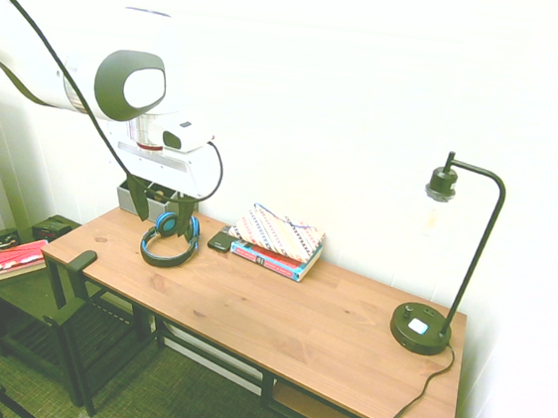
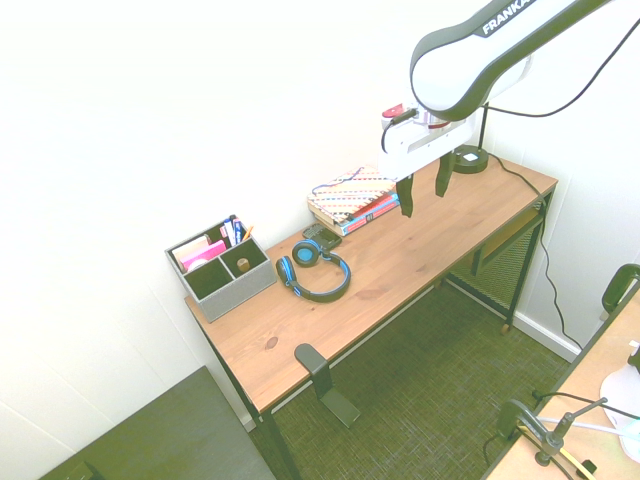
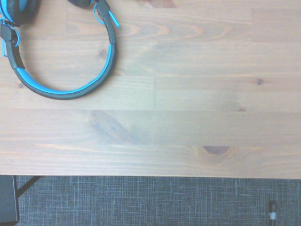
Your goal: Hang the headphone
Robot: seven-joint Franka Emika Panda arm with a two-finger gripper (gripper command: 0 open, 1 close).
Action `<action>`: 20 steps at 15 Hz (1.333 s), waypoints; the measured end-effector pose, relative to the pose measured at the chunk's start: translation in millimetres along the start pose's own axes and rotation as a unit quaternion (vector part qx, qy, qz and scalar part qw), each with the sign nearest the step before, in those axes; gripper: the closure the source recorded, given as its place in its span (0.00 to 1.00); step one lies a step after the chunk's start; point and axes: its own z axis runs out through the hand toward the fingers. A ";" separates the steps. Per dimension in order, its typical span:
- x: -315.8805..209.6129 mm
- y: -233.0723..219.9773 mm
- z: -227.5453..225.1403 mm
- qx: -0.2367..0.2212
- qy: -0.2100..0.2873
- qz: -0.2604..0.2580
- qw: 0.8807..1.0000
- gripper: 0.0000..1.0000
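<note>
Matt wood-grain desktop [image 2: 400,268], grey cloth-look organizer [image 2: 238,292].

The only writing that could be made out stood on the robot arm [image 2: 470,75]: in the second exterior view, white capitals on its dark upper band read "FRANKA", running up along the slanted link, with the end of the word close to the picture's top edge. Print also showed on the spine of the red-and-blue book [image 1: 272,259] on the desk and on the red-covered book [image 1: 11,259] at the far left of the first exterior view, but both were too small and blurred to read.
</note>
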 end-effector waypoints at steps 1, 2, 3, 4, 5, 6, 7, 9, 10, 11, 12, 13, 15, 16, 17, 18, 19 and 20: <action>0.0 0.0 0.2 0.000 0.000 0.000 1.000 0.00; 0.0 0.0 0.2 0.000 0.000 0.002 1.000 0.00; 0.3 -1.1 -0.3 0.003 0.002 0.013 1.000 0.00; -0.5 -4.8 -0.2 0.007 0.006 0.040 0.999 0.00; -3.4 -11.8 2.2 0.006 0.007 0.075 0.997 0.00; -7.1 -20.0 8.3 0.007 0.008 0.107 0.994 0.00; -10.6 -28.2 18.1 0.011 0.010 0.140 0.990 0.00; -12.9 -39.7 42.2 0.017 0.008 0.206 0.978 0.00; -12.1 -43.8 54.9 0.023 0.007 0.239 0.971 0.00; -11.4 -47.8 67.8 0.029 0.005 0.271 0.962 0.00; -11.8 -52.2 80.4 0.034 0.001 0.296 0.954 0.00; -13.5 -57.9 92.4 0.037 -0.005 0.312 0.949 0.00; -16.2 -74.3 115.7 0.046 -0.023 0.327 0.944 0.00; -16.1 -83.7 126.2 0.045 -0.029 0.329 0.943 0.00; -14.3 -92.8 136.4 0.044 -0.033 0.332 0.942 0.00; -11.5 -100.9 145.5 0.043 -0.035 0.336 0.940 1.00; -8.6 -108.1 153.3 0.040 -0.036 0.340 0.939 1.00; -6.3 -114.1 160.8 0.037 -0.036 0.345 0.937 1.00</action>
